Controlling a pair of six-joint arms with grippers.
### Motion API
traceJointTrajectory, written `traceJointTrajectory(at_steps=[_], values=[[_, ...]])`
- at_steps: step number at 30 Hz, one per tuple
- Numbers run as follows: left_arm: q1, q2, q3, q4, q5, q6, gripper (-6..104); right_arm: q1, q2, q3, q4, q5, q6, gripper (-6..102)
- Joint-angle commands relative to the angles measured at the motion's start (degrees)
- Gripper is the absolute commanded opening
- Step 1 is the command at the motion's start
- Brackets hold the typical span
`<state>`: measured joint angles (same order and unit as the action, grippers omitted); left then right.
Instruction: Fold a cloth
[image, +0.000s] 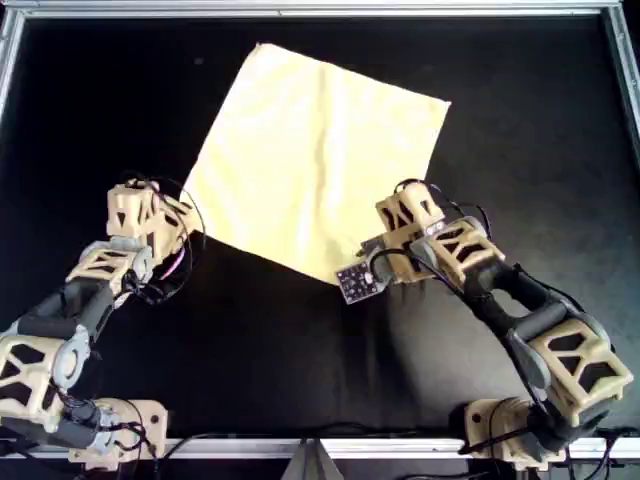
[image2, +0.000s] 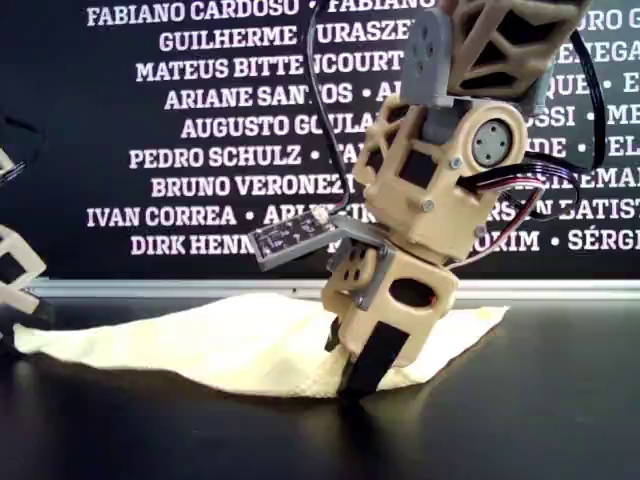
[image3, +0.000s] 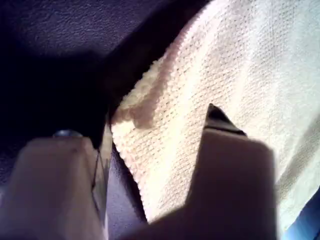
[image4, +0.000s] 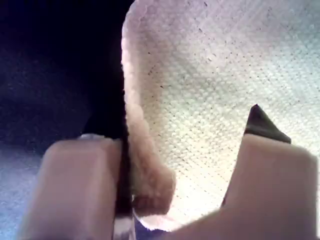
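Now, the cloth (image: 320, 150) lies flat towards 12 o'clock on the black mat (image: 280, 350). My first gripper (image3: 157, 135) straddles its hem, jaws wide, pinching nothing. My second gripper (image4: 180, 130) gapes likewise over a curled corner. Probably each needs one finger slipped beneath the fabric, then both should close together before lifting.

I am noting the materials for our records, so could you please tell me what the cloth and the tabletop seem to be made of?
The cloth looks like a thin woven or knitted textile, pale yellow and matte: the wrist views show a fine grid-like weave and a soft rolled edge. The fibre cannot be told. The tabletop looks like a black matte sheet with a faintly grainy surface, possibly rubber or vinyl, framed by a pale metal-looking rim.
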<state>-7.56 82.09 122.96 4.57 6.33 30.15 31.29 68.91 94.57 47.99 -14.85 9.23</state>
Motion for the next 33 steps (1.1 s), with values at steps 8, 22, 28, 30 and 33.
traceJointTrajectory(at_steps=[8, 22, 28, 30, 33], values=[[-1.76, -0.18, -1.58, -0.09, -0.44, -0.18, 66, -0.70, 0.00, -2.29, -2.81, 0.62, 1.14, 89], [-3.52, -3.78, -5.62, 0.18, -0.53, 0.62, 64, -0.44, 0.00, -2.29, -2.81, 1.41, 1.76, 87], [-4.31, -3.78, -5.71, 0.26, -0.53, 0.79, 64, -1.14, 0.00, -2.29, -2.81, 1.41, 1.76, 87], [-4.48, -3.78, -5.71, 0.26, -0.53, 0.79, 64, -1.14, 0.00, -2.29, -2.81, 1.41, 1.76, 87], [-4.48, -3.78, -5.71, 0.35, -0.53, 0.79, 57, -1.23, 0.00, -2.29, -2.81, 1.49, 1.76, 80]])
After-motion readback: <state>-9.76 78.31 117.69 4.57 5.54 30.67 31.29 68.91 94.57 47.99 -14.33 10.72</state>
